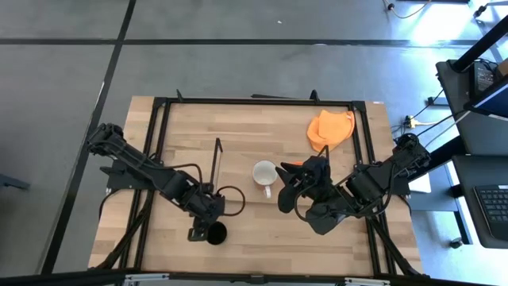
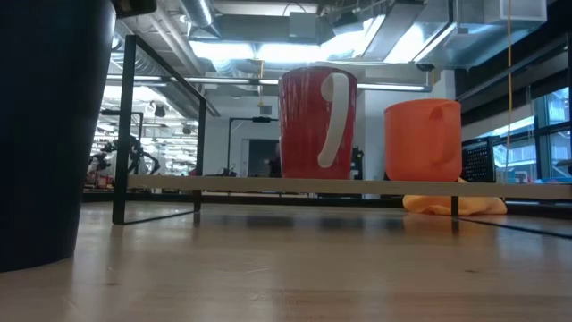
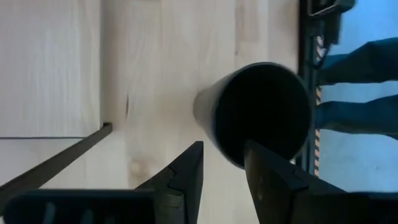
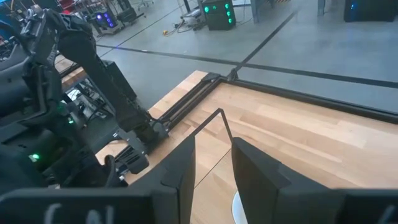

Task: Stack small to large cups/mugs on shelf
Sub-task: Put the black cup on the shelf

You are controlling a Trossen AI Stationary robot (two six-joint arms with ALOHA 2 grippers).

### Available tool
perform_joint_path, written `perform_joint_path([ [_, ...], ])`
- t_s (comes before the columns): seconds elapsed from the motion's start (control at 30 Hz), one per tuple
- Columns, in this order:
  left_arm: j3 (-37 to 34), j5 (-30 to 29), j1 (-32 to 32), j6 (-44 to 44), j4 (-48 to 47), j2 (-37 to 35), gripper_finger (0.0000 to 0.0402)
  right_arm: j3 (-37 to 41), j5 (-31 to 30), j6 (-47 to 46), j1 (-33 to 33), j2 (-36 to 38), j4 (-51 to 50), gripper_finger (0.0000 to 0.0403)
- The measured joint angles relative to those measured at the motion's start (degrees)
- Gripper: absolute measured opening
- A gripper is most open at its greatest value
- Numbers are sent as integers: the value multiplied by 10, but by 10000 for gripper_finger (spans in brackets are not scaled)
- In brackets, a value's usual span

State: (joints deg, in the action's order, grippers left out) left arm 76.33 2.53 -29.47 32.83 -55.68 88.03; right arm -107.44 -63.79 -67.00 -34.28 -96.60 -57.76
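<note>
The black mug [image 1: 215, 233] stands upright on its base near the table's front edge, and looms at the left of the low view [image 2: 49, 134]. My left gripper [image 3: 222, 149] is still above it. The red mug [image 1: 264, 174] stands on the shelf, with the orange mug [image 2: 423, 141] to its right in the low view; my right arm hides the orange mug from above. The wire shelf [image 1: 217, 163] stands under the red mug. My right gripper [image 4: 213, 146] hovers open and empty beside the red mug. My left gripper has nothing between its fingers, which are part open above the black mug. The fingers point down from above. The mug stands upright with its base on the table.
An orange cloth [image 1: 332, 128] lies at the far right of the table. The black table frame [image 1: 262, 101] runs round the tabletop's edges. Bare wood lies between the shelf and the front edge. A person's legs [image 3: 357, 93] show beyond the table.
</note>
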Motion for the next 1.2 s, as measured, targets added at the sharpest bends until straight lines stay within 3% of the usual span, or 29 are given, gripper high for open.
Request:
perform_joint_path([
  [0.33,-32,-7,0,28,41,0,110,0,3,2,0,0,0,106],
  [1.2,-33,-15,0,30,61,21,110,0,6,0,0,0,-5,106],
])
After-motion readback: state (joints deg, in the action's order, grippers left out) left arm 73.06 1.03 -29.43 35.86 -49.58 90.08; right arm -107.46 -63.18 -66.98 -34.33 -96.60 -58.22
